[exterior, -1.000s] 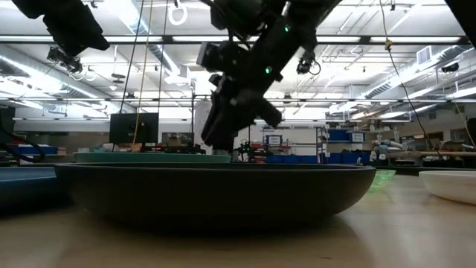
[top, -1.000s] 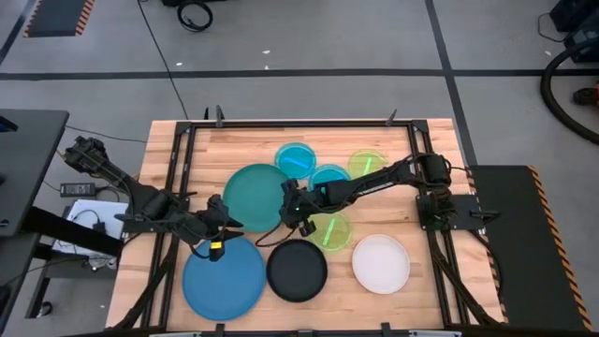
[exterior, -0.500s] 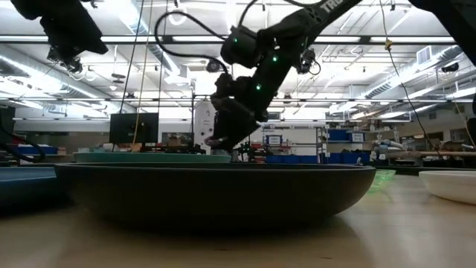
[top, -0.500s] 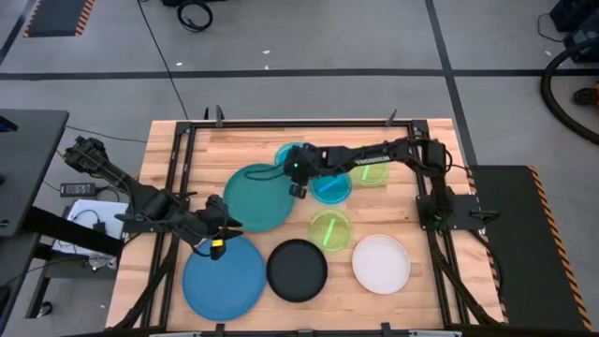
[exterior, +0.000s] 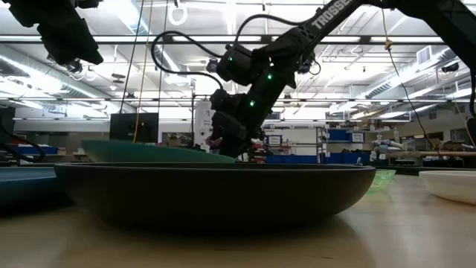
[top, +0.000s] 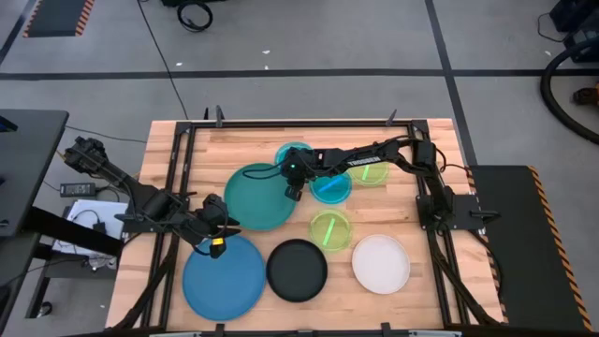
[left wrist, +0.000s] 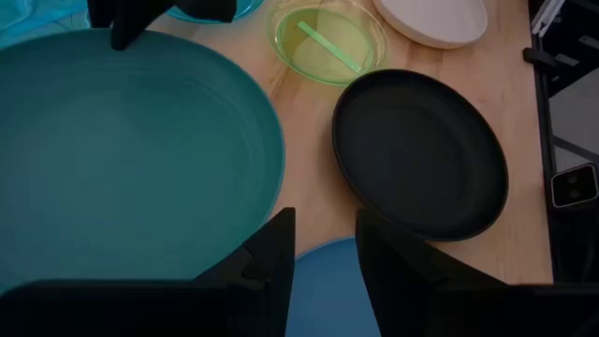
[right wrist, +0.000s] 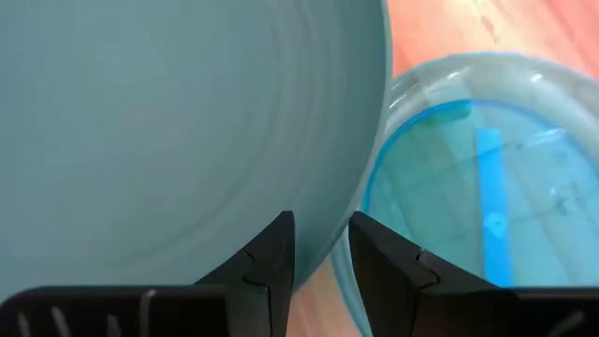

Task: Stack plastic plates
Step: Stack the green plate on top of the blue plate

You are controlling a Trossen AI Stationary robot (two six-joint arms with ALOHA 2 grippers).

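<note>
The large teal plate (top: pixel 253 197) lies left of the table's middle and is tipped: in the low view its left side (exterior: pixel 97 144) stands higher than its right. My right gripper (top: pixel 291 191) is at its right rim, part open around it. My left gripper (top: pixel 227 227) hovers open above the gap between the teal plate and the large blue plate (top: pixel 223 276), touching nothing. The black plate (top: pixel 297 270) and the white plate (top: pixel 381 263) lie flat near the near edge. Two cyan plates (top: pixel 298 155) (top: pixel 330 184) and two lime plates (top: pixel 367 168) (top: pixel 329 229) lie right of the teal one. My right gripper (right wrist: pixel 321 248) has the teal plate's right rim (right wrist: pixel 329 229) between its two fingers, one finger over the plate's inside and one outside it. The fingers come slanting down from the table's right. The plate is tilted, low at the right rim, with its left side raised.
A cyan plate (right wrist: pixel 468 159) sits right beside the teal plate's right rim. The black plate (left wrist: pixel 421 150) and a lime plate (left wrist: pixel 328 42) lie ahead of my left gripper (left wrist: pixel 323 234). Bare wood shows along the table's far-left part (top: pixel 201 150) and its right edge.
My right gripper moved from beside the near lime plate toward the far edge, then came down onto the teal plate's right rim. The teal plate, flat half a second ago, is now tipped with its left side raised.
</note>
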